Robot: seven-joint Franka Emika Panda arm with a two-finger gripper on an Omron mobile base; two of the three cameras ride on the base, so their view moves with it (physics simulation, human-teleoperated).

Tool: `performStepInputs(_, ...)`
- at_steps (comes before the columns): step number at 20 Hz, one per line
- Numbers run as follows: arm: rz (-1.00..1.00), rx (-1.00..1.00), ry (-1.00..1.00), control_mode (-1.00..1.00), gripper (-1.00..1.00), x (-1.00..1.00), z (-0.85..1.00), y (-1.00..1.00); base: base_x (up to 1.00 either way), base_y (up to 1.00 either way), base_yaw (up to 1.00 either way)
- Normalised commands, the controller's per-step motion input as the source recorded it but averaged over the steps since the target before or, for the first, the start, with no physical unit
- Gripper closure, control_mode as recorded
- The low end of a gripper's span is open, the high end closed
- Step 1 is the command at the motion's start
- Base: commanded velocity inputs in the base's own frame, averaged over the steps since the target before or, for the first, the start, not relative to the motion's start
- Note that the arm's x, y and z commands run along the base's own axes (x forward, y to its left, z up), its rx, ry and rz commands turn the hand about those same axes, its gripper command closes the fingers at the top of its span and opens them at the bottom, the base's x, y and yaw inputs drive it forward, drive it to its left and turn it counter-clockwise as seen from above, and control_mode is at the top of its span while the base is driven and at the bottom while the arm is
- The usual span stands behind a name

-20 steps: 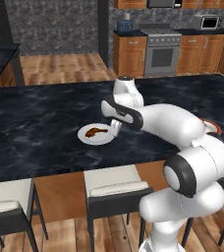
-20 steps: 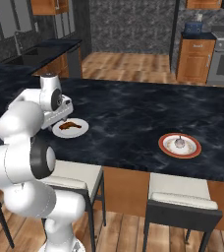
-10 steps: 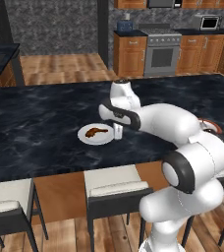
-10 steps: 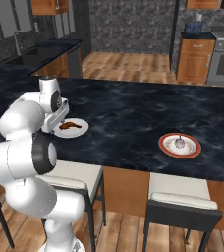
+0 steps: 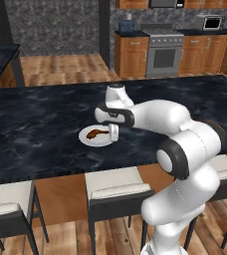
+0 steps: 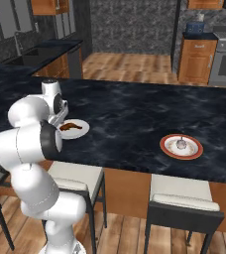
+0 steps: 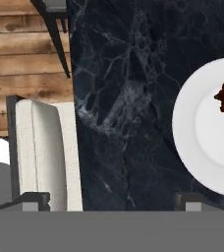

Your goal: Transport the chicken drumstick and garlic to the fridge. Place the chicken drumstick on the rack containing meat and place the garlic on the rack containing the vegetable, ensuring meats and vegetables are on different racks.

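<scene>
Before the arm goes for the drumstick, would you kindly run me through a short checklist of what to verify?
1. Chicken drumstick lying on the white plate: ok.
2. Gripper above the plate's edge, beside the drumstick: ok.
3. Gripper centred over the drumstick: not ok; in the hand view it sits far to one side.
4. Gripper open, holding nothing: ok, tips spread apart in the hand view.
5. Garlic waiting on the red-rimmed dish: ok.
6. Fridge door open: cannot tell.
</scene>
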Motion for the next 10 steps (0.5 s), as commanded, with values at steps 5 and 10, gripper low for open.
performStepInputs(5,0.0,-0.03,0.02,-1.0,-1.0,0.36,0.0,0.14,0.0,0.0,0.0)
performStepInputs(10,0.0,-0.02,0.05,-1.0,-1.0,0.29,-0.09,0.03,0.0,0.0,0.0)
